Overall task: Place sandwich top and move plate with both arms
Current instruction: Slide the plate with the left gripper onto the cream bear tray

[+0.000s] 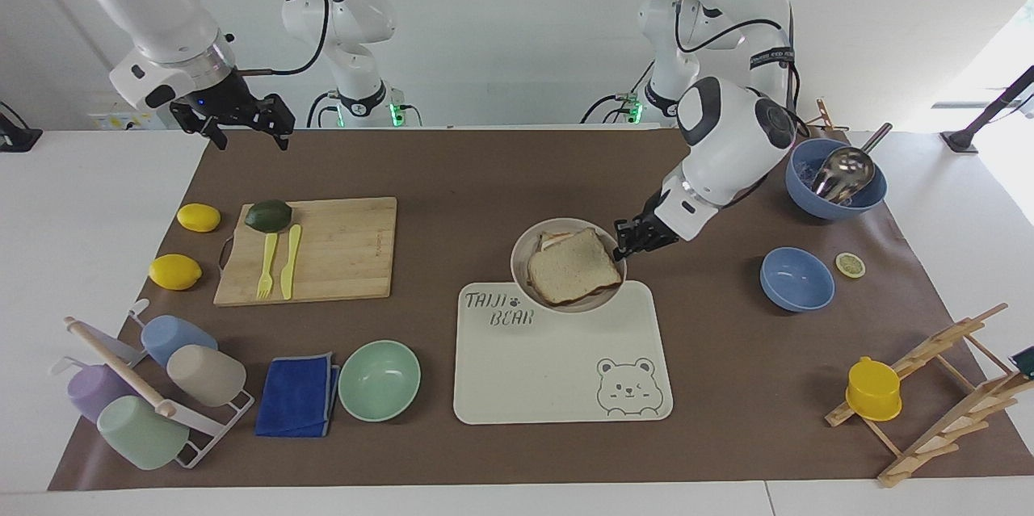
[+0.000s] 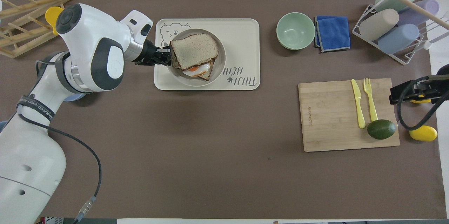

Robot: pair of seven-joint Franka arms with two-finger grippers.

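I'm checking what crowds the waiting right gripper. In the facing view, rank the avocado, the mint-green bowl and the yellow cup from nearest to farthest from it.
From the right gripper, open, toward the right arm's end:
1. Avocado, on the cutting board.
2. Mint-green bowl, beside the blue cloth.
3. Yellow cup, on the wooden rack, at the left arm's end.
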